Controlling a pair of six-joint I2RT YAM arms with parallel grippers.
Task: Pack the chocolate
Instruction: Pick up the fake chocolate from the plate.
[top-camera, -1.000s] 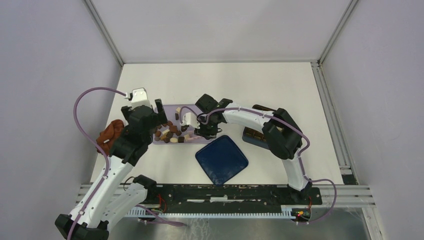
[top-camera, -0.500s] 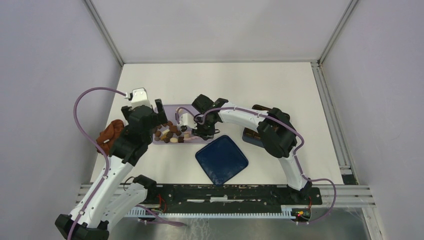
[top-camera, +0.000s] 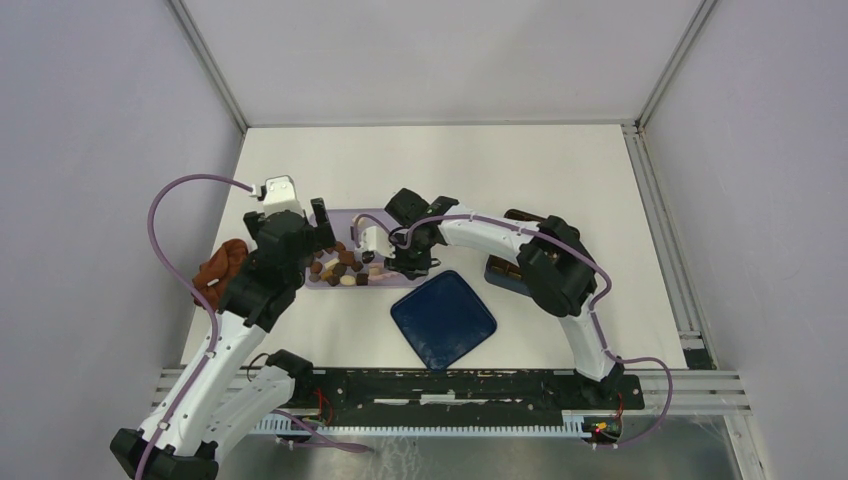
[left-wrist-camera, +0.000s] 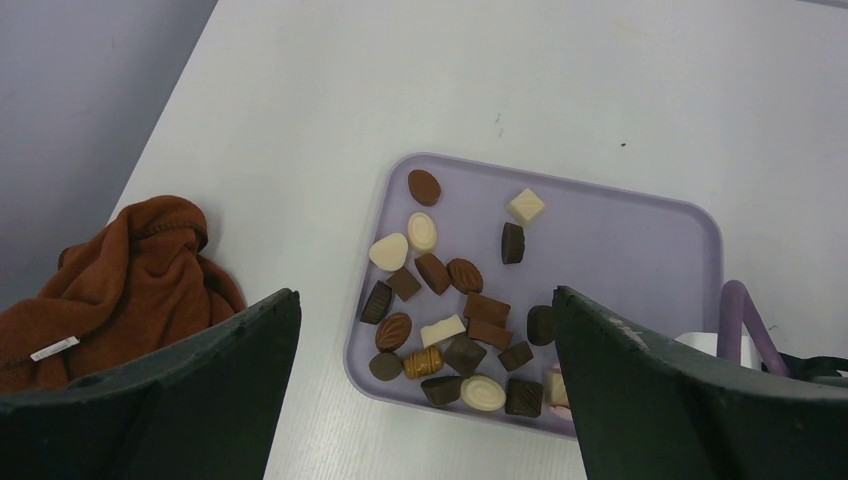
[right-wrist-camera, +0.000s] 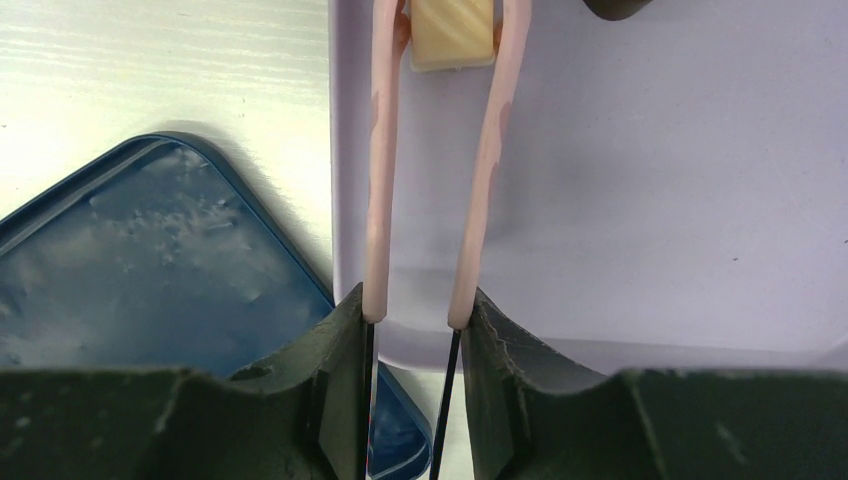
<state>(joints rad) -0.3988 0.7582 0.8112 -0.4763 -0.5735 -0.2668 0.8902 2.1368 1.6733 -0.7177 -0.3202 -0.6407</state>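
The chocolate (left-wrist-camera: 450, 320) lies as several dark, mid-brown and cream pieces in the near left part of a lavender tray (left-wrist-camera: 620, 240). My left gripper (left-wrist-camera: 425, 330) hangs open above that pile with nothing between its fingers. My right gripper (right-wrist-camera: 415, 320) is shut on a pair of pink tongs (right-wrist-camera: 480, 180). The tong tips stand on either side of one cream-white chocolate piece (right-wrist-camera: 452, 35) on the tray (right-wrist-camera: 650, 200) floor, touching or nearly touching it. In the top view the right gripper (top-camera: 400, 262) is at the tray's right end and the left gripper (top-camera: 305, 225) at its left end.
A dark blue lid (top-camera: 443, 318) lies flat just in front of the tray. A reddish-brown cloth (top-camera: 222, 265) is bunched at the table's left edge. A dark box (top-camera: 505, 270) sits to the right, partly hidden under the right arm.
The right arm has shifted slightly left along the tray, and its jaws have narrowed a little on the tongs. The left arm has not moved.
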